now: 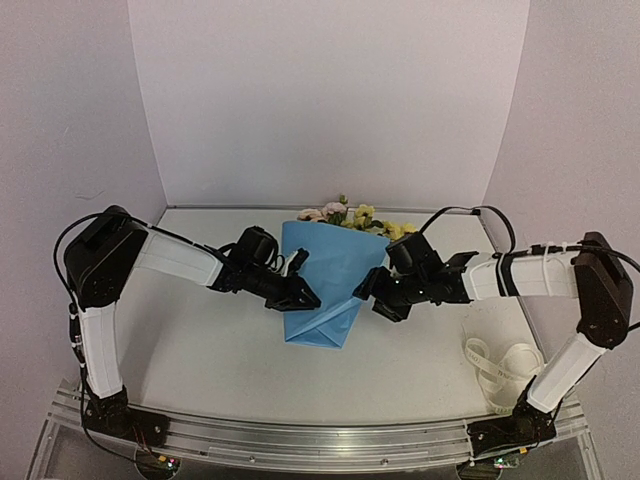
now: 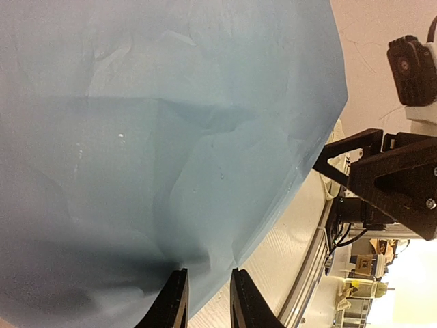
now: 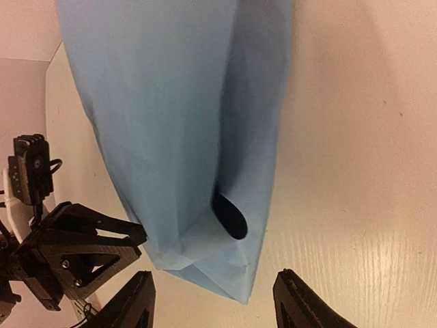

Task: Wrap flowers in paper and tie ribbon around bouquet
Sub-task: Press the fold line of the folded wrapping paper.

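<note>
Blue paper (image 1: 325, 285) already cones the flowers (image 1: 350, 215) at mid-frame, our right gripper (image 1: 368, 292) spread beside it, our left gripper (image 1: 305, 298) nearly closed at its edge (gripping or not, we cannot tell), and the ribbon (image 1: 500, 365) lies at lower right, yet to be tied.

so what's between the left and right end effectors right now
The bouquet, a blue paper cone, lies between the left end effector and the right end effector. Its narrow lower half spans the stretch between them. The top view shows this best.
</note>
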You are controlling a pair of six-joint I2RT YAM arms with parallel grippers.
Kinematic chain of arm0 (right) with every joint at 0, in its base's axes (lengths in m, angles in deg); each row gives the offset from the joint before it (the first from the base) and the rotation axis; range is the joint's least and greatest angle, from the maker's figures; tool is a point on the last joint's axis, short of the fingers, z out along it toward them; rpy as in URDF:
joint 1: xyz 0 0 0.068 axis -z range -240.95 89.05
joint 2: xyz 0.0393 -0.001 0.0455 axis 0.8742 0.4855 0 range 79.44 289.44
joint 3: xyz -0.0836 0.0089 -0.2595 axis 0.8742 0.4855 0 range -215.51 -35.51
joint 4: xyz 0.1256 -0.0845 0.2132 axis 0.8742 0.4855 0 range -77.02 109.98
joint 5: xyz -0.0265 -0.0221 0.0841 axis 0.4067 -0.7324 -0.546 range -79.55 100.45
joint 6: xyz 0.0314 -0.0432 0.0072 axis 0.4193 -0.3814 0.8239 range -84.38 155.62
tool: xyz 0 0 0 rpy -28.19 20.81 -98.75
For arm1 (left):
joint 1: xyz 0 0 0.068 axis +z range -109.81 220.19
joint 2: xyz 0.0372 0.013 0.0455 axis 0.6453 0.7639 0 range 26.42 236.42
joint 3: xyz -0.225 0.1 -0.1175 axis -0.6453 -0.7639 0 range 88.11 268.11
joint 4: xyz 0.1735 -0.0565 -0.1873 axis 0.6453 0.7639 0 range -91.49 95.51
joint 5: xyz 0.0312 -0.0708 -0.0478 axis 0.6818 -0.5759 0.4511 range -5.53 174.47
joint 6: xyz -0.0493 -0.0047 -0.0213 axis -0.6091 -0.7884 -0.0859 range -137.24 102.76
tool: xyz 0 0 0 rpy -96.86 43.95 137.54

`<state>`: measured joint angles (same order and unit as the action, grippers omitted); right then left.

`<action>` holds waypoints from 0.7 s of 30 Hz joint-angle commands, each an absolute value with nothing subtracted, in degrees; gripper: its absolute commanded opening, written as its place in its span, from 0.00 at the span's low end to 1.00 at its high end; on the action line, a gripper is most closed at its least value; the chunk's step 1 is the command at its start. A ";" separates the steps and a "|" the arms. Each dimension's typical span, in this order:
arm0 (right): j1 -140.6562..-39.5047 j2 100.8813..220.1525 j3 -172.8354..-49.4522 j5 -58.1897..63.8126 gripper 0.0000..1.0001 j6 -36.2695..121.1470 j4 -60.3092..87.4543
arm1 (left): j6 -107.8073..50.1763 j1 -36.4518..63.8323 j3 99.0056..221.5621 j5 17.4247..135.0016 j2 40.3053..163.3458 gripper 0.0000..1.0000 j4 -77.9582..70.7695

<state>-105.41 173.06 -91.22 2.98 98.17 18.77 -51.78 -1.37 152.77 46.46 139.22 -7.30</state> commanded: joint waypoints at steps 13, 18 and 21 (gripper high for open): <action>-106.53 178.82 -97.64 3.23 0.51 110.93 19.25 | -49.74 -1.56 155.16 44.22 138.83 0.23 -7.75; -106.13 181.21 -99.45 2.99 0.45 112.58 18.44 | -49.74 -1.56 154.82 44.05 138.79 0.23 -8.17; -105.55 181.74 -99.69 3.48 0.42 113.05 17.99 | -49.64 -1.56 154.67 44.04 138.66 0.23 -8.24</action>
<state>-106.05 180.86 -97.14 2.27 111.39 19.65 -51.11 -1.37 153.04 45.06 139.26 -7.38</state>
